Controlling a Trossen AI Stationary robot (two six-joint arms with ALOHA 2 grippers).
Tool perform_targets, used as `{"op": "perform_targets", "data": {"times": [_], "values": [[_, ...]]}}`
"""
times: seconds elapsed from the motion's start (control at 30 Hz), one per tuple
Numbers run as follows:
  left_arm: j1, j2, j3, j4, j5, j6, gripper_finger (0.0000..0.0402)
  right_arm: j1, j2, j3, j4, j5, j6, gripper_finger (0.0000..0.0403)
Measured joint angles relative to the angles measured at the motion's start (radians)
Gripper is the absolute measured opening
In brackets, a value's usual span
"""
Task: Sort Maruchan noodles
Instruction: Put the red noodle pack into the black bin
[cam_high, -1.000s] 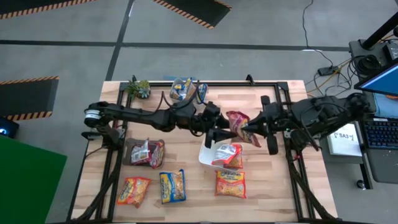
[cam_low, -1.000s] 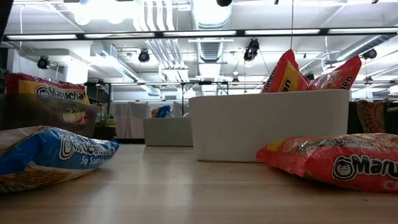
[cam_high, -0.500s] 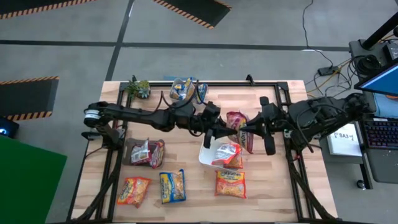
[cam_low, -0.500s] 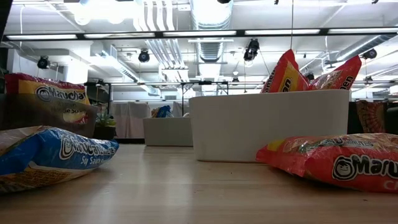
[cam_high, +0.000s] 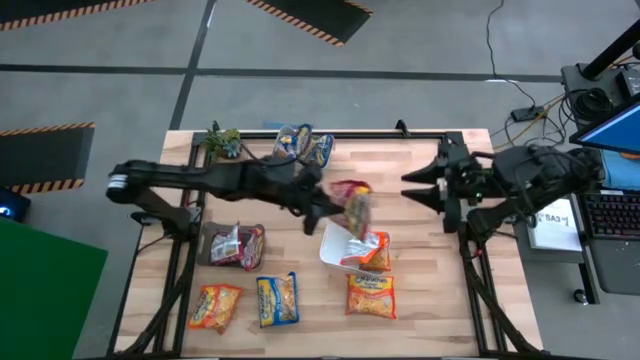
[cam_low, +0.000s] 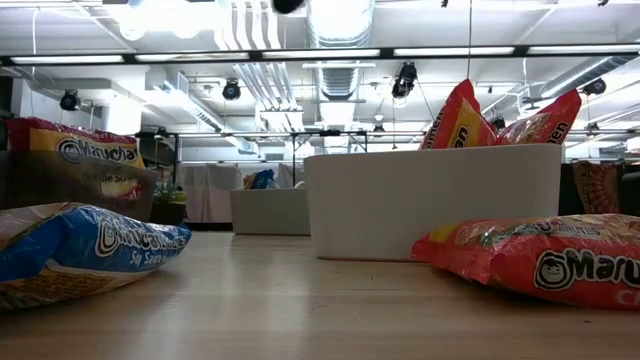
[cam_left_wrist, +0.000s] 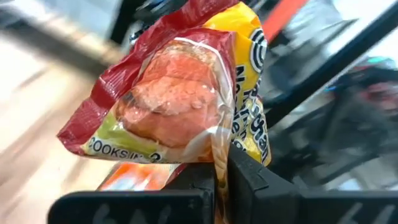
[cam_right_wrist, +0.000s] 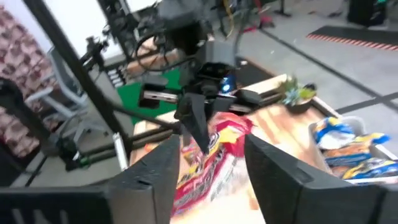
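A red-and-yellow Maruchan noodle packet (cam_high: 352, 205) (cam_left_wrist: 180, 99) hangs in the air just beyond the far rim of the white tray (cam_high: 328, 256). My left gripper (cam_high: 333, 210) (cam_left_wrist: 221, 180) is shut on it. My right gripper (cam_high: 412, 186) (cam_right_wrist: 214, 180) stands open farther toward the table's right, apart from the packet, and it sees the packet (cam_right_wrist: 214, 155) ahead. Red and orange packets (cam_high: 366, 248) (cam_low: 462, 112) lie in the white tray. Blue packets fill another white tray (cam_high: 302, 146) at the far edge. My left gripper pinches the packet's edge (cam_left_wrist: 219, 163) between its two fingers. The fingers come nearly level from the table's left. The packet is lifted clear and sticks out beyond the fingertips, over the table near the white tray's far rim.
A dark tray (cam_high: 212, 236) with packets stands at the left. Loose packets lie near the front edge: an orange one (cam_high: 215, 306), a blue one (cam_high: 277, 299) (cam_low: 80, 250) and a red one (cam_high: 370, 295) (cam_low: 540, 262). A small plant (cam_high: 222, 141) sits at the far left.
My left gripper has shut on the red packet, and my right gripper has opened and let it go. The right gripper has drawn back toward the table's right edge. The left gripper has pulled the packet a little toward the left, and the packet has turned edge-on.
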Motion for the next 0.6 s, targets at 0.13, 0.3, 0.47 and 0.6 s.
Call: {"op": "perform_targets", "data": {"times": [0.13, 0.3, 0.47, 0.6], "values": [[0.0, -0.1, 0.0, -0.309, -0.079, -0.071, 0.0001, 0.0, -0.006, 0.008, -0.004, 0.07, -0.012, 0.0185], [-0.008, -0.172, 0.0, -0.716, -0.116, -0.274, 0.0, 0.0, -0.002, 0.008, -0.004, 0.128, -0.043, 0.0191], [-0.025, -0.179, 0.0, -1.133, -0.111, -0.46, 0.0, -0.017, 0.019, 0.009, -0.005, 0.166, -0.054, 0.0192], [-0.026, -0.153, -0.003, -1.387, -0.11, -0.588, 0.0, -0.05, 0.04, 0.009, -0.005, 0.168, -0.056, 0.0192]]}}
